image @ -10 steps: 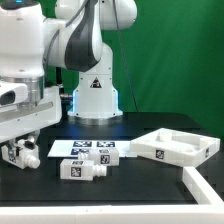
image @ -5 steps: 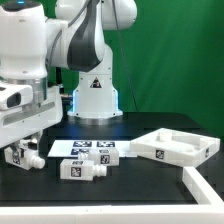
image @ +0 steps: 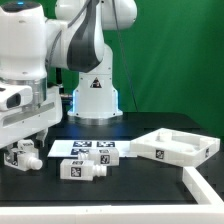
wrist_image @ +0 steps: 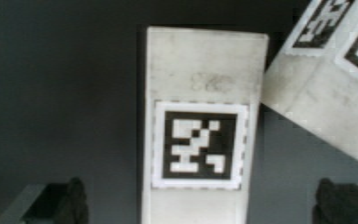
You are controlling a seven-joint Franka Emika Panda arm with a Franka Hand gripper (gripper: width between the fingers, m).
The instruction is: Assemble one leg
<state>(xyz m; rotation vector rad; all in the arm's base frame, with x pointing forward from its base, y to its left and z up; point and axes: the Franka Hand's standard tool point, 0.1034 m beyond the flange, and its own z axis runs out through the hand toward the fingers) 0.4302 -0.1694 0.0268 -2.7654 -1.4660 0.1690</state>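
Observation:
A leg (wrist_image: 202,110), a white block with a black-and-white tag, lies on the black table between my open fingertips (wrist_image: 60,200). My gripper (wrist_image: 202,205) is open around it and not closed on it. A second leg (wrist_image: 327,80) lies tilted right beside it. In the exterior view my gripper (image: 17,146) hangs low over these legs (image: 24,156) at the exterior view's left. Two more legs lie near the middle, one in front (image: 85,170) and one (image: 104,155) at the marker board's edge.
The marker board (image: 80,146) lies flat behind the legs. A large white square panel with a raised rim (image: 176,146) sits at the exterior view's right. A white table border (image: 205,195) runs along the front right. The robot base (image: 95,95) stands behind.
My gripper has opened wider over the legs at the exterior view's left. The leg at my gripper has shifted slightly; the other parts on the table have not moved.

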